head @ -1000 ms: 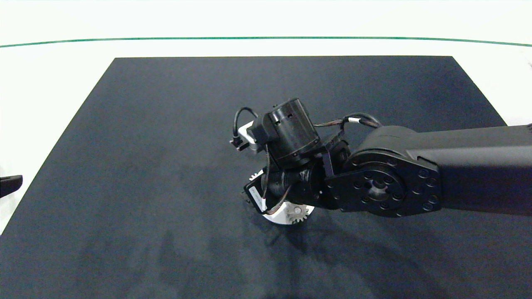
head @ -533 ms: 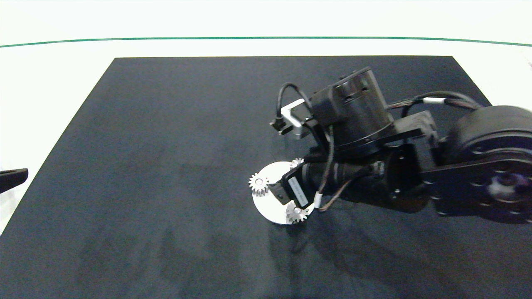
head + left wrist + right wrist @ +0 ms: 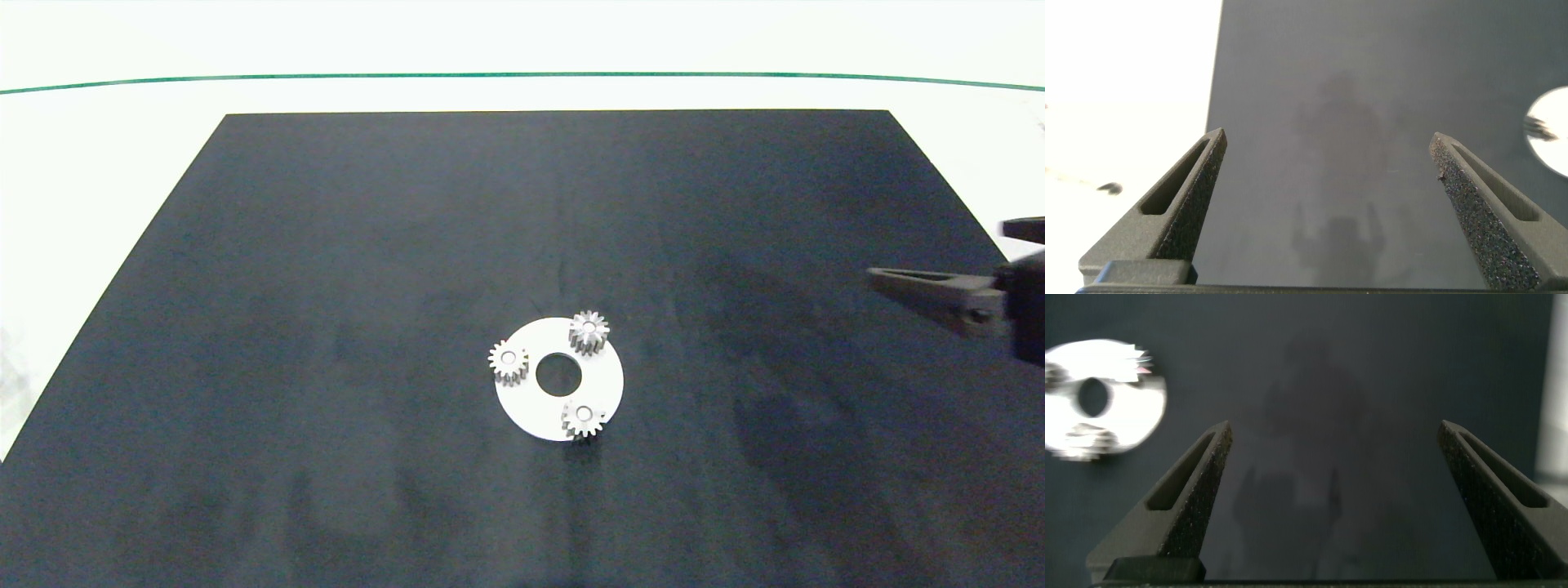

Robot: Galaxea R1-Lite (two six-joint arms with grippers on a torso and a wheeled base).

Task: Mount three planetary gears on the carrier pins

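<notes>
A flat white round disc (image 3: 539,408) with a central hole lies on the dark mat, a little right of the middle. Three small silver-grey planetary gears sit on it around the hole: one at the far side (image 3: 589,331), one at the left (image 3: 509,362), one at the near side (image 3: 583,419). The carrier pins are hidden inside the gears' bores. My right gripper (image 3: 1335,433) stands open and empty at the mat's right edge, both fingers (image 3: 922,286) showing in the head view. My left gripper (image 3: 1329,143) is open and empty over the mat's left edge. The disc (image 3: 1127,408) shows blurred in the right wrist view.
The dark mat (image 3: 326,286) covers most of the white table (image 3: 98,163). A green line (image 3: 522,76) runs across the table's far side. A sliver of the disc (image 3: 1553,126) shows at the edge of the left wrist view.
The right arm has pulled away from the disc to the right edge, leaving the disc and all three gears uncovered. The left gripper's tip has left the head view.
</notes>
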